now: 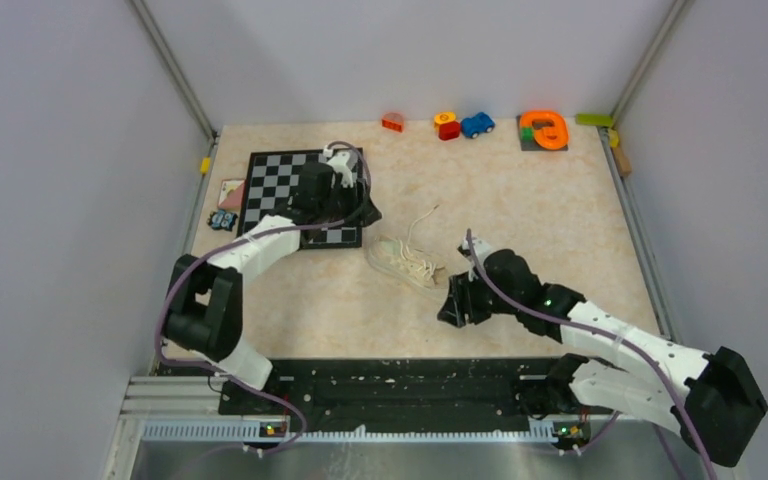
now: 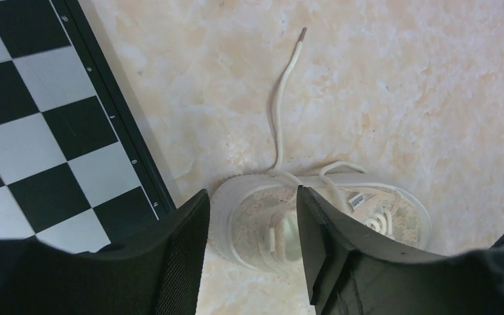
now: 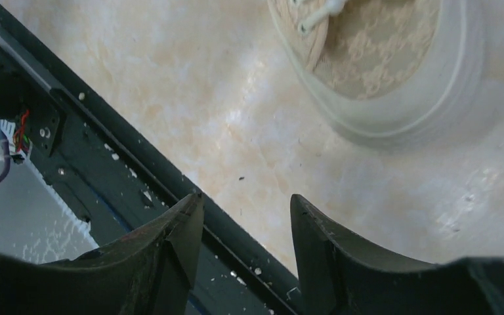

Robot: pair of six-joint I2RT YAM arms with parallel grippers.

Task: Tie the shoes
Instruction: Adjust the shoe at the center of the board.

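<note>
Jaws both parted, empty; left wrist shows sneaker [image 2: 380,213], loose lace [image 2: 279,98]; right wrist only rounded end.

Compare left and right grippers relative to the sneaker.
Left gripper sits by the chessboard corner; right gripper sits toward the near edge, at the sneaker's opposite end. Left fingers frame the sneaker; right fingers frame table, not sneaker. Both open, holding nothing.

Bright, even overhead light, soft shadows (mild sheen on the table [image 3: 236,125]).
</note>
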